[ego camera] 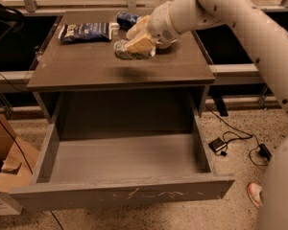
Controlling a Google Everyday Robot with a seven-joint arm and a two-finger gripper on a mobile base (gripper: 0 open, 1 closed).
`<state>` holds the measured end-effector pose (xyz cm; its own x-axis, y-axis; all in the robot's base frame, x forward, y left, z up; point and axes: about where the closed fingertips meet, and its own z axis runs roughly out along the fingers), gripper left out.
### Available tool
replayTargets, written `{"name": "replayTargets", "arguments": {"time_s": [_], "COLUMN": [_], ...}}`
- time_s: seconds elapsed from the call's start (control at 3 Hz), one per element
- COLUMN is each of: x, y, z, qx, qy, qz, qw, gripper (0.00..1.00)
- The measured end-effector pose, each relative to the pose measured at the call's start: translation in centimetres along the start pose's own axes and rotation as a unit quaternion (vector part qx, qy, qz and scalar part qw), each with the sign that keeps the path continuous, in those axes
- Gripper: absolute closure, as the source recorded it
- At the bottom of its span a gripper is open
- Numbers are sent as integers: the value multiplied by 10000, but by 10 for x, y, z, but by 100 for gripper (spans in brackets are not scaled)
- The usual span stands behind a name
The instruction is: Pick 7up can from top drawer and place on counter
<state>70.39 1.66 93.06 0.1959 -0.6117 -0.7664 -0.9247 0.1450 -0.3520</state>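
Your tool (137,42) is clamped on the 7up can (121,50), seemingly just above the bench (81,68), ready for release.

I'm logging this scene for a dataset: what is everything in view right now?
7up can: one, silvery with green, gripped just above the counter
counter: one, dark grey-brown, above the drawer
top drawer: one, grey, pulled open, front scratched
dark blue can: one, counter's back
snack bag: one, blue, counter's back left
cardboard box: one, brown, floor left
cables: several, black, floor right
shoe: one, white and red, floor lower right
arm: one, white, reaching from the right
claw: one, yellowish, shut on the 7up can
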Motion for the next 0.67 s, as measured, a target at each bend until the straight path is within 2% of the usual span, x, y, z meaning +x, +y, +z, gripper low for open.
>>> {"name": "replayTargets", "arguments": {"time_s": [0.33, 0.67], "x": [18, 21], "y": [-13, -14], "z": [22, 25], "qx": [-2, -9], "qy": [-89, -97], "qz": [276, 301], "qw": [9996, 9995], "gripper": [100, 84]}}
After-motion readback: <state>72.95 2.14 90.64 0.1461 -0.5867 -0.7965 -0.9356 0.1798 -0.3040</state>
